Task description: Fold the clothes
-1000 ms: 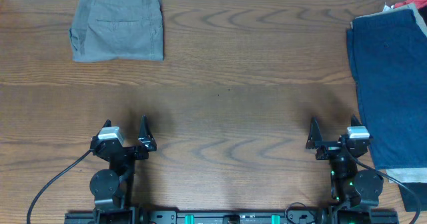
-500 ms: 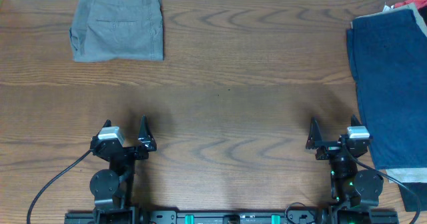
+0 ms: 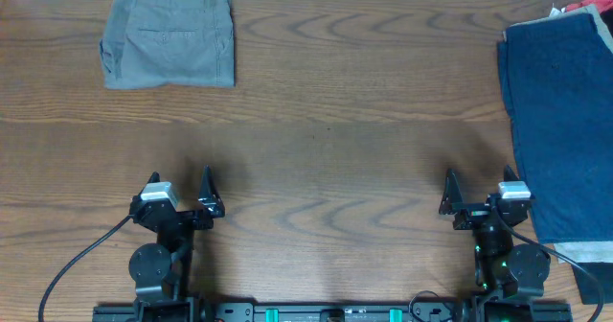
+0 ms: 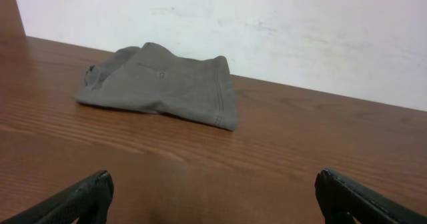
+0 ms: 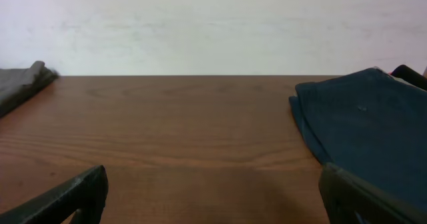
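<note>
Far left corner of the counter (image 3: 326, 140): grey-khaki shorts (image 3: 169, 36) lie folded, back pocket up. At the near edge, left claw (image 3: 179, 180) has its fingers apart and empty, well clear of the shorts; right claw (image 3: 478, 180) is likewise apart and empty. The navy garment (image 3: 560, 121) lies spread along the right edge, just beside the right claw.

The counter (image 3: 326, 121) carries two garments that can be counted: one pair of folded grey-khaki shorts (image 3: 169, 36) and one dark navy garment (image 3: 560, 121). One red cloth edge (image 3: 597, 4) shows beside the navy piece. There are two end effectors, the left end effector (image 3: 180, 180) and the right end effector (image 3: 478, 178).
</note>
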